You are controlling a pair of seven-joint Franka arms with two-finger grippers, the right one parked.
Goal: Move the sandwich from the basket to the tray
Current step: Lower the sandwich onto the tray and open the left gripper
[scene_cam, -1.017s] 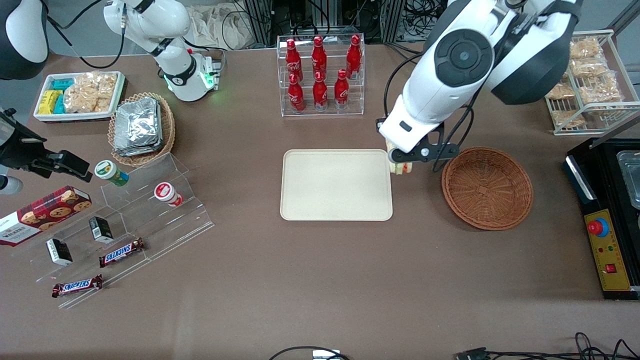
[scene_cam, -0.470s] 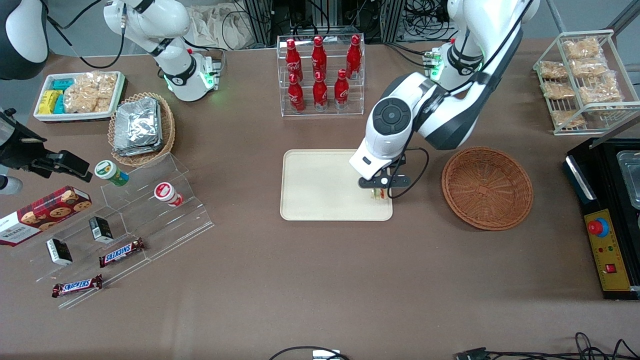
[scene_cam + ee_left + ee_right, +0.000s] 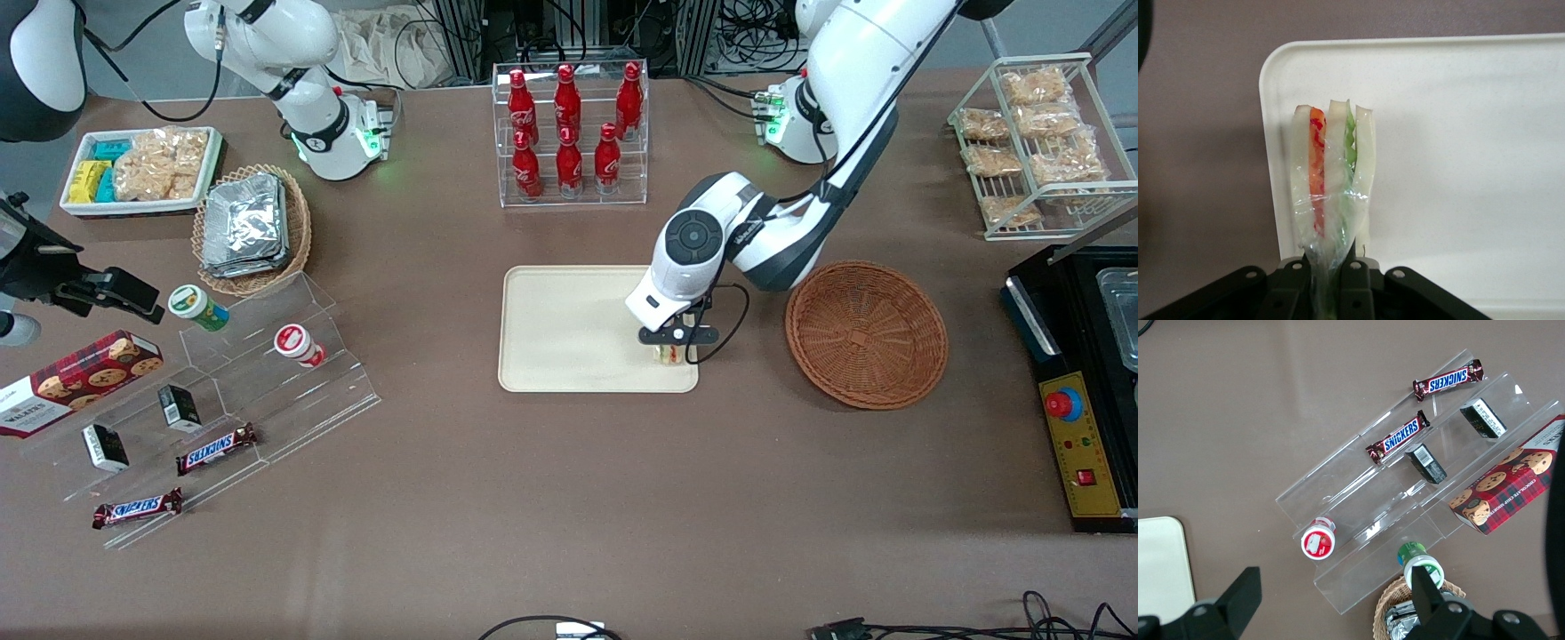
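Left wrist view: sandwich (image 3: 1331,180) is gripped by the gripper (image 3: 1331,283).
It is held upright over the tray (image 3: 1458,133), at the basket (image 3: 866,333)-side rim.

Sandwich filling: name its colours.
Red-orange and green stripes in the sandwich, gripper holding it; clearest in the left wrist view.

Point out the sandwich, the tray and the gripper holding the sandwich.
sandwich (image 3: 1331,177): left wrist view, on the middle bread slice.
tray (image 3: 569,329): front view, on its bare floor.
gripper (image 3: 1331,283): left wrist view, between the jaws shut on the wrap's end.
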